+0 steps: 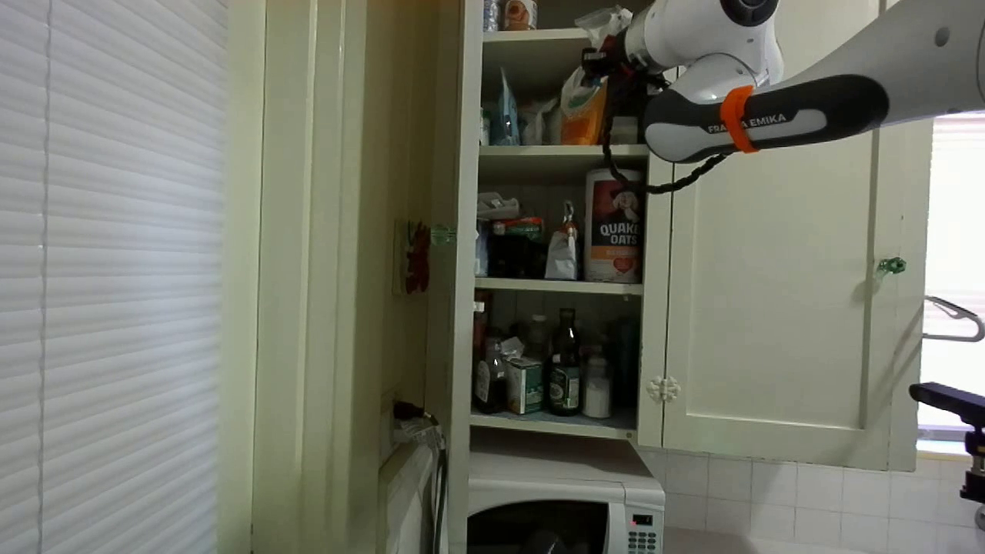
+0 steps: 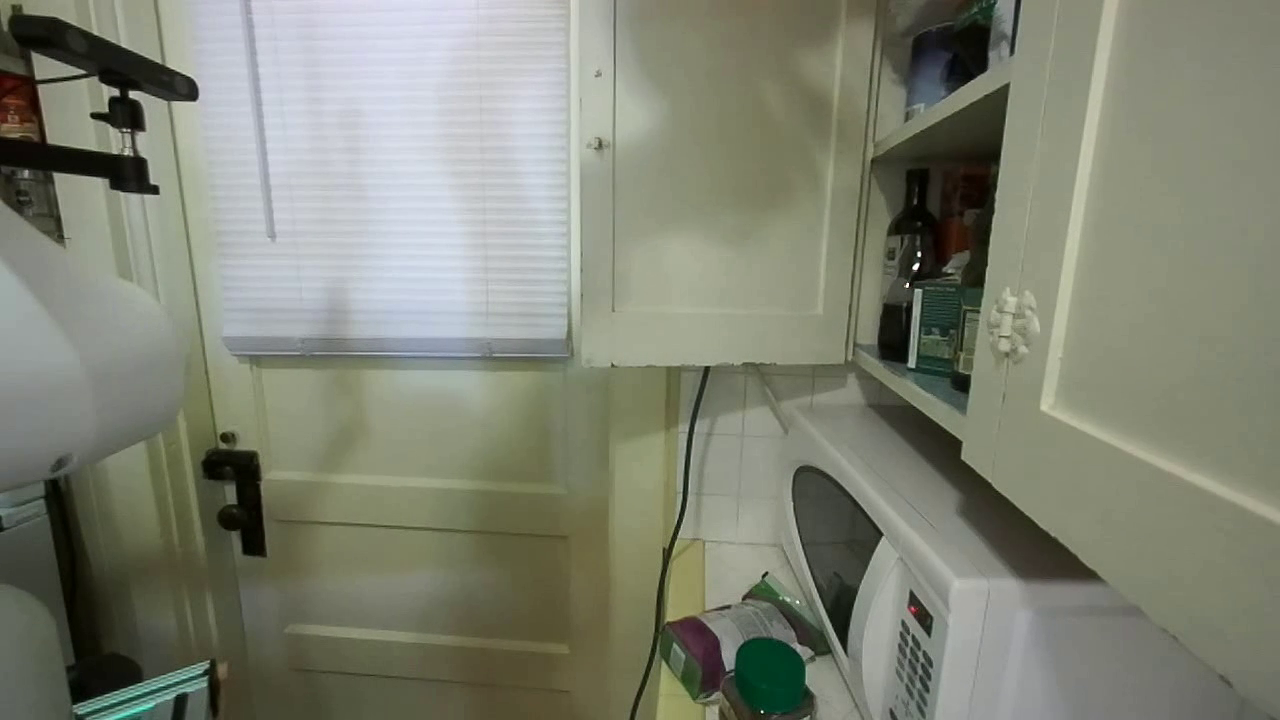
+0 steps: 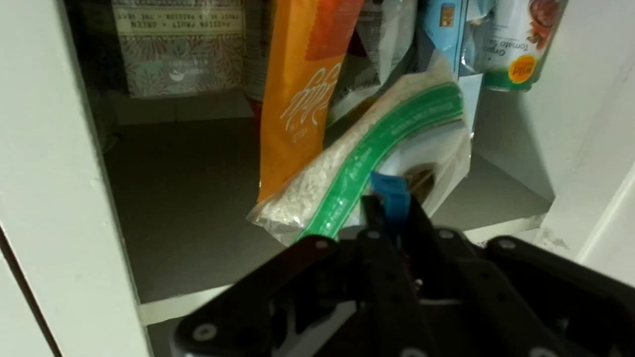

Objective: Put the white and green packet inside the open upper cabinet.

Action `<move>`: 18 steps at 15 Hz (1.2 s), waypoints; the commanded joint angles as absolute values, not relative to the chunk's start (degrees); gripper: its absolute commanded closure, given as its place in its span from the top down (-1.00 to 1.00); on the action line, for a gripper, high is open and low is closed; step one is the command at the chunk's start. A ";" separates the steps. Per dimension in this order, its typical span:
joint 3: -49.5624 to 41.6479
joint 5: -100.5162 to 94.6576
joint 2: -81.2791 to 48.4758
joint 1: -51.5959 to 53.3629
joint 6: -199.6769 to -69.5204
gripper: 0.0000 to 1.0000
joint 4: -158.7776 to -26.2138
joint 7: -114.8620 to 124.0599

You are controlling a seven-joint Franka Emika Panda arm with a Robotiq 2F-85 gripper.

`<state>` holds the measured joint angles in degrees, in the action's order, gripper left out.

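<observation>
Cream-white panel doors (image 1: pixel 777 269) make the background in an exterior view, where you have the open upper cabinet (image 1: pixel 654 331) with its stocked shelves (image 1: pixel 554 286), and the white microwave (image 1: pixel 562 492) stands below it, at six o'clock. Your gripper (image 3: pixel 393 208) is at one compartment (image 3: pixel 188 198), and in the wrist view you see its fingers (image 3: pixel 373 213) close together, clenching, as it seems, the white and green packet (image 3: pixel 377 144). This packet is tilted at twelve o'clock from them, overlapping the orange packet (image 3: pixel 297 99) toward eleven o'clock, with the tomato can (image 3: pixel 511 42) at one o'clock; how deep it sits past the shelf edge (image 3: pixel 506 228), you cannot tell.
</observation>
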<state>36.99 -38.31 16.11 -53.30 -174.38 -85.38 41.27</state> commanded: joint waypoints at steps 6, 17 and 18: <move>45.00 -40.86 11.79 -57.84 -174.18 -0.73 -82.08 43.29; 61.91 -54.63 8.89 -76.11 -172.90 -0.93 -74.49 62.13; 64.04 -55.92 9.04 -78.51 -172.63 -0.93 -74.10 64.61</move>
<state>57.90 -50.86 9.74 -72.12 -174.14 -77.36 57.34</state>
